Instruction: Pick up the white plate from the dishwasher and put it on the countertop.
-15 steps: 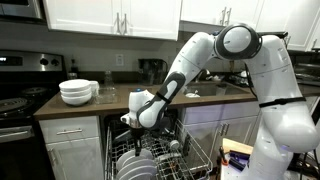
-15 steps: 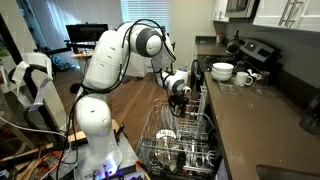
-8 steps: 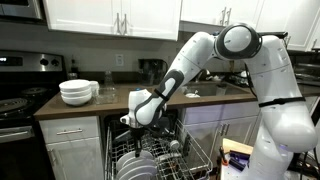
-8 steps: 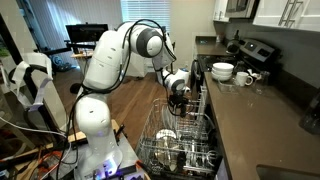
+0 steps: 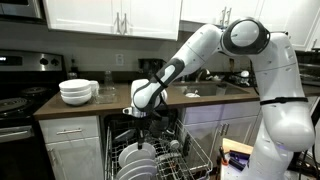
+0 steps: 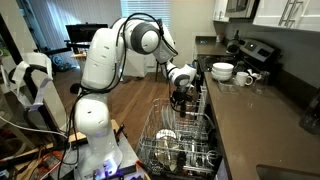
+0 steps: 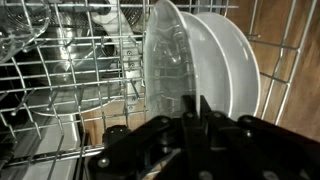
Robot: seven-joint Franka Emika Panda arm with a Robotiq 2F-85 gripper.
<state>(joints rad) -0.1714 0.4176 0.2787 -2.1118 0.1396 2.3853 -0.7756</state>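
Kitchen scene: dark counter (image 5: 95,108) with white cabinets below, stack of white bowls (image 5: 76,92) on it beside the stove (image 5: 14,101). Dishwasher (image 5: 192,150) was open under the counter, wire rack pulled out.

Gripper (image 5: 142,135) hung straight down into the rack, just over the dishes; in an exterior view the gripper (image 6: 182,106) sat at the rack's counter-side end.

Wrist view: white plate (image 7: 222,60) stood on edge in the rack tines, with a greyer dish (image 7: 165,60) right against it. Fingers (image 7: 187,113) were drawn nearly together at the plate's near rim. They looked pinched on that rim, though contact itself was hard to make out, and which of the two rims was not fully clear.

White plate (image 5: 133,160) was low, at rack level, nowhere near the counter.

Step, as I read it: grasp made, extraction starting.

Next move calls for:
- a straight vertical pull, so the plate clears the tines and doesn't drag the neighbour
- holding the pinch tight, since a thin rim grip could let the plate swing
- then moving over the counter edge, rotating the plate flat and setting it down clear of the bowls
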